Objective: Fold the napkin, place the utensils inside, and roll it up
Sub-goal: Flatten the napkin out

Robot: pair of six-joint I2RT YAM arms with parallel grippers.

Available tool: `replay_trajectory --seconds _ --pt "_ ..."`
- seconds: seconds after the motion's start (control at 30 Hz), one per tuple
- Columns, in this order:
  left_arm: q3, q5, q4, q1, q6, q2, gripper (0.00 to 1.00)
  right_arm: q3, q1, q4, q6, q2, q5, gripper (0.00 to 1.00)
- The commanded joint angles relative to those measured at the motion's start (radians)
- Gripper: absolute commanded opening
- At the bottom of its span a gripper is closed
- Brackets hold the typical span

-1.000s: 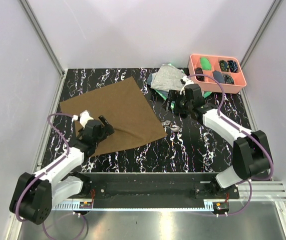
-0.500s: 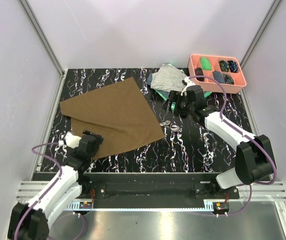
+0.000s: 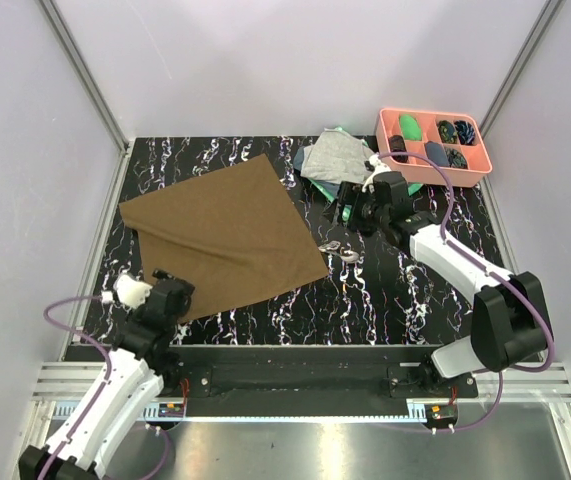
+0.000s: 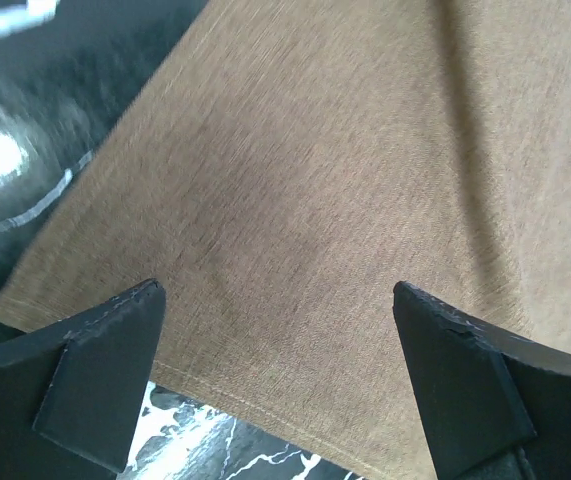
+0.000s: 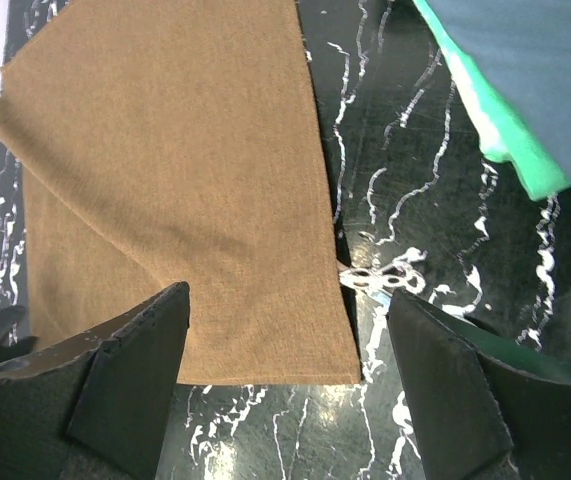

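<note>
Between pale walls the napkin lies on a marbled table, left gripper and right gripper wide

Bright, even light; table gleams; left wrist view slightly blurred.

left end effector retracted, near napkin edge

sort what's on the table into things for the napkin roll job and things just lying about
For the job:
brown napkin
metal utensils, beside the napkin's corner

Lying about:
grey cloth
green cloth beneath it
pink compartment tray
</note>
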Motion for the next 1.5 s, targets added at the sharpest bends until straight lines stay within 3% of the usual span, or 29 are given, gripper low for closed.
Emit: replay_trajectory --seconds 0.0,0.03,0.1,0.13,0.2,0.23,0.27,0.4,0.53,0.63,0.77,0.83,0.97,1.07,1.27,1.47 --pt "0.173 -0.082 0.199 -0.040 0.320 0.116 0.99 -0.001 -0.015 -0.025 -0.016 -0.051 0.063 0.88" --pt "0.226 -0.055 0.333 -0.056 0.394 0.208 0.99 -0.002 -0.026 -0.047 -0.020 -0.047 0.065 0.88" --pt "0.282 0.037 0.453 -0.129 0.554 0.322 0.96 -0.017 -0.073 -0.059 -0.015 -0.048 0.059 0.87" --pt "0.344 0.068 0.551 -0.162 0.598 0.453 0.94 -0.027 -0.091 -0.062 -0.015 -0.065 0.051 0.87" --pt "0.418 0.131 0.621 -0.277 0.697 0.595 0.92 -0.050 -0.139 -0.072 -0.013 -0.088 0.030 0.86" --pt "0.510 0.156 0.661 -0.319 0.730 0.741 0.91 -0.056 -0.189 -0.087 -0.015 -0.118 0.027 0.86" --pt "0.562 0.188 0.669 -0.400 0.794 0.815 0.90 -0.060 -0.216 -0.095 -0.026 -0.135 0.025 0.86" --pt "0.803 0.266 0.658 -0.551 0.902 1.129 0.85 -0.091 -0.348 -0.138 -0.052 -0.211 -0.008 0.85" --pt "0.917 0.222 0.595 -0.576 0.854 1.275 0.85 -0.110 -0.382 -0.164 -0.072 -0.272 -0.010 0.85" --pt "0.826 0.105 0.583 -0.529 0.794 1.199 0.90 -0.128 -0.382 -0.162 -0.067 -0.281 -0.027 0.85" --pt "0.608 0.108 0.601 -0.353 0.645 1.016 0.99 -0.140 -0.382 -0.155 -0.063 -0.272 -0.050 0.85" --pt "0.481 0.123 0.609 -0.279 0.599 0.920 0.99 -0.148 -0.383 -0.136 -0.058 -0.261 -0.071 0.85" --pt "0.304 0.211 0.668 -0.031 0.485 0.804 0.99 -0.154 -0.382 -0.116 -0.046 -0.254 -0.105 0.85" --pt "0.255 0.164 0.679 0.039 0.446 0.779 0.99 -0.159 -0.382 -0.104 -0.043 -0.254 -0.119 0.85" --pt "0.115 0.098 0.699 0.067 0.240 0.744 0.96 -0.162 -0.383 -0.096 -0.036 -0.258 -0.137 0.85" --pt "0.041 0.035 0.562 0.065 0.134 0.580 0.99 -0.156 -0.382 -0.096 -0.035 -0.269 -0.144 0.85"
